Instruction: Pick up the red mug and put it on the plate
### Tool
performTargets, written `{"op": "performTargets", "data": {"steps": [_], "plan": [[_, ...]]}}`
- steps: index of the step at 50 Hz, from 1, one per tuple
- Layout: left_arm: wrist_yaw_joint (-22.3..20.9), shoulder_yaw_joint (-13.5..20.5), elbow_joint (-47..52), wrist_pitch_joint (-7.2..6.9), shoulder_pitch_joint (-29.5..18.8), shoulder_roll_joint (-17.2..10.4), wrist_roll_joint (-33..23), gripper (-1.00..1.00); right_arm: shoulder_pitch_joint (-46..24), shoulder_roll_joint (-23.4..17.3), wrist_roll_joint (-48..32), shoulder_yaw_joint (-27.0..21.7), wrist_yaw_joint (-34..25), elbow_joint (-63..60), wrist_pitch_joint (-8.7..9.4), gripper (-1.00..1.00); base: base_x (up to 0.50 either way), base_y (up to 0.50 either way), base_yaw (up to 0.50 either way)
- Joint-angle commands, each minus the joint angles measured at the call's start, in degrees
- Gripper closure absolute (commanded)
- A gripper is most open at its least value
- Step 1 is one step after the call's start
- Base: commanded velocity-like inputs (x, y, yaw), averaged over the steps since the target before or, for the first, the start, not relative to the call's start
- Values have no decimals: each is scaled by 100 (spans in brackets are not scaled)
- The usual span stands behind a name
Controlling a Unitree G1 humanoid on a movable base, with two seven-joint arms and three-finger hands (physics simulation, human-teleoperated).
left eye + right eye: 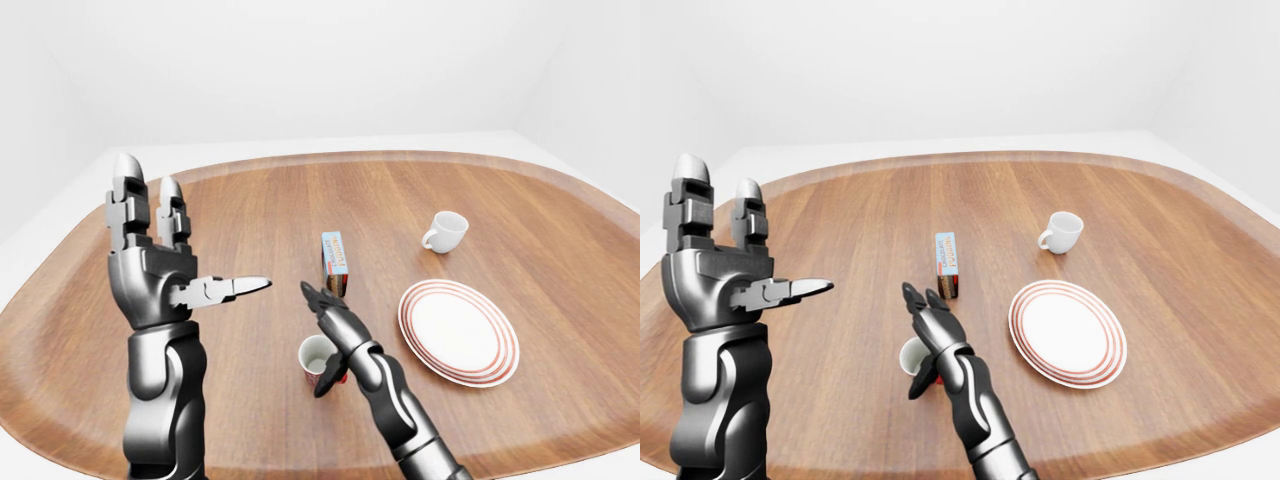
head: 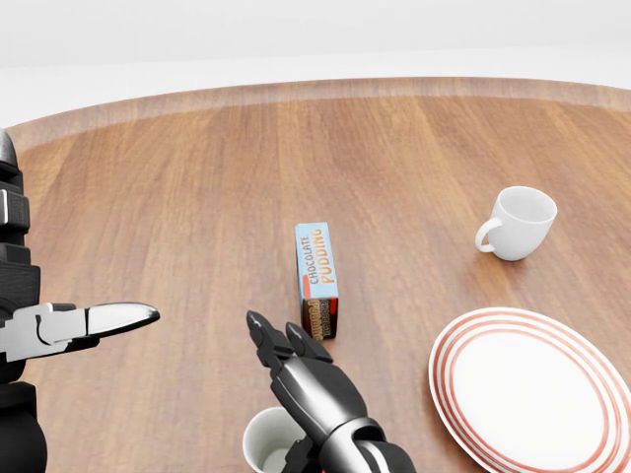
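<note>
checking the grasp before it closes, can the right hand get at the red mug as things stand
Probably yes. The right hand is directly over the red mug, fingers open, nothing between them. The pudding box stands apart, farther up the left-eye view, clear of the approach.

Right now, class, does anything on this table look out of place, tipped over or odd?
Nothing looks odd: the white cup stands upright, its handle toward the view's left, above the plate. The pudding box stands upright, and the red mug stands upright with the right robot hand open over it. Nothing is spilled.
</note>
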State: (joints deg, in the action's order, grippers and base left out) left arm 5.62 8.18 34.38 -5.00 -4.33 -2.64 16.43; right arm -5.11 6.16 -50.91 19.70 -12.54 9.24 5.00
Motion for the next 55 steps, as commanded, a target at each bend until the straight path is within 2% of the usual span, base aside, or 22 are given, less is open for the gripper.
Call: {"op": "performTargets", "data": {"steps": [1,12,55], "plan": [[-5,12,-19,0,-3,0,5,-100,-80,47,-17,-31,96,259,0,-100,0,0,0],[-7,8,10,0,9,-3,14,-100,-160,100,-61,13,130,486,0,-100,0,0,0],[-18,16,-24,0,36,3,11,-100,-487,132,360,-316,288,1604,0,-100,0,0,0]]}}
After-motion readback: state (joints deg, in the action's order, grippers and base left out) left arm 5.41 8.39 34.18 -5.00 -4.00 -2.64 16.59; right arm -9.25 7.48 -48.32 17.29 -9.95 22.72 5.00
